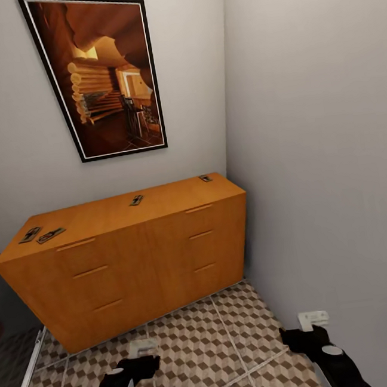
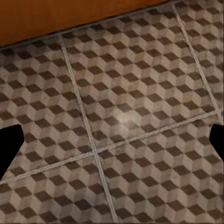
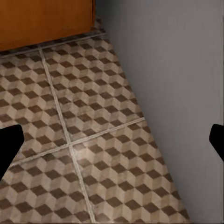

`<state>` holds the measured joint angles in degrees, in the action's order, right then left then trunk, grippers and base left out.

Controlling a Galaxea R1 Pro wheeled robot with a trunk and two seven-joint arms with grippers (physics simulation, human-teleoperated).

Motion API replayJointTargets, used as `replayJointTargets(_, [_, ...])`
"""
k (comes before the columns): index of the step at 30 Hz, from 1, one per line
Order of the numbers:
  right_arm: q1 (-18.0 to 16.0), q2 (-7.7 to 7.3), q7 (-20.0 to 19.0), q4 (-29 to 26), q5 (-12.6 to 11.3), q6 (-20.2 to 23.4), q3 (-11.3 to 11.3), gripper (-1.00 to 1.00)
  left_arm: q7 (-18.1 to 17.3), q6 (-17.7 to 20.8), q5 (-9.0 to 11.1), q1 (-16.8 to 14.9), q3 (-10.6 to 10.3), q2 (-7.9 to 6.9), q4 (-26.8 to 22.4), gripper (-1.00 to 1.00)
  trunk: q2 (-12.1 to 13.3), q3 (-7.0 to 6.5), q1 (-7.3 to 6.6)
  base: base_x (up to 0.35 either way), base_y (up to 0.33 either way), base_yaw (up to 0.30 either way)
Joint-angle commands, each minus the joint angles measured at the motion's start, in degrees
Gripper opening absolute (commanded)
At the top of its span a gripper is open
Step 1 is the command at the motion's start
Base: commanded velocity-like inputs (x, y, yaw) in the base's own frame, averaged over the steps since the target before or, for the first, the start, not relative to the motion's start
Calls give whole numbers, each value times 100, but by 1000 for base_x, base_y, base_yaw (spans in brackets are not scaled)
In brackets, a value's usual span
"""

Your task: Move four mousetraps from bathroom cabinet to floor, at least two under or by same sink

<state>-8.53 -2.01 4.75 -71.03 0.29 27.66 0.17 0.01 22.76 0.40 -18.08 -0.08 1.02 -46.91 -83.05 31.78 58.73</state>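
- The four mousetraps lie on the flat top of the orange-brown cabinet point(image 1: 135, 266), none lifted yet: two side by side near its left end point(image 1: 30, 234) and point(image 1: 51, 235), one about mid-top point(image 1: 136, 200), one at the far right back corner by the wall point(image 1: 205, 178).
- Both arms hang low over the patterned bathroom floor point(image 1: 198, 343), in front of the cabinet. The left gripper point(image 1: 142, 352) and the right gripper point(image 1: 312, 323) each have their fingers spread wide with nothing between them; the wrist views look straight down through the gap to bare tile.
- From either claw the traps are up and forward, well above the present hand height, so I judge the coming move to be a lift and a reach over the front edge of the top.
- The left arm is the nearer to the left pair and the middle trap; the right arm to the corner trap.
- The left pair's long sides run roughly along the cabinet's length, slightly skewed; the middle trap points more front to back.
- The grey side wall point(image 1: 335, 171) stands close beside the right arm and nearly touches the cabinet's right end, so room there is tight. The left side looks more open.
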Motion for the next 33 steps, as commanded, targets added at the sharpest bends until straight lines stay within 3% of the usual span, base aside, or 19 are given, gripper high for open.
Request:
replayJointTargets(1, [-37,0,79,-163,1,46,31,100,0,161,5,-89,0,17,-148,100,-3,7,0,0,0,0])
replayJointTargets(4, [-343,17,283,-541,9,170,260,100,-5,680,10,-371,-2,104,-694,100,-3,7,0,0,0,0])
replayJointTargets(12, [-1424,69,794,-737,-19,636,836,100,-10,1663,13,-948,-27,358,-1976,100,-3,7,0,0,0,0])
replayJointTargets(16, [-1851,265,1154,-767,-21,712,913,100,-8,2040,9,-1251,-54,429,-2538,100,-3,7,0,0,0,0])
replayJointTargets(17, [-2066,419,1367,-762,-18,734,938,100,-8,2238,9,-1439,-63,445,-2778,100,-3,7,0,0,0,0])
replayJointTargets(19, [-2276,576,1598,-746,-14,758,963,100,-7,2442,7,-1660,-67,452,-2961,100,-3,7,0,0,0,0])
replayJointTargets(20, [-2467,700,1839,-732,-8,798,1005,100,-5,2645,6,-1915,-67,453,-3082,100,-3,7,0,0,0,0])
replayJointTargets(21, [-2836,846,2276,-725,-3,922,1208,100,-1,3067,-1,-2492,-59,447,-3209,100,-3,7,0,0,0,0])
replayJointTargets(26, [-3765,936,2594,-598,-55,1303,1546,100,9,3449,-23,-3359,-49,443,-3249,100,-3,7,0,0,0,0])
replayJointTargets(30, [-4374,1021,2636,-409,-145,1699,1618,100,73,3522,-28,-3803,-46,443,-3229,100,-3,7,0,0,0,0])
replayJointTargets(32, [-4622,1045,2642,-328,-244,1808,1629,100,128,3539,-29,-3979,-45,444,-3226,100,-3,7,0,0,0,0])
replayJointTargets(33, [-5024,1067,2650,-140,-496,1916,1631,100,221,3557,-30,-4235,-45,447,-3224,100,-3,7,0,0,0,0])
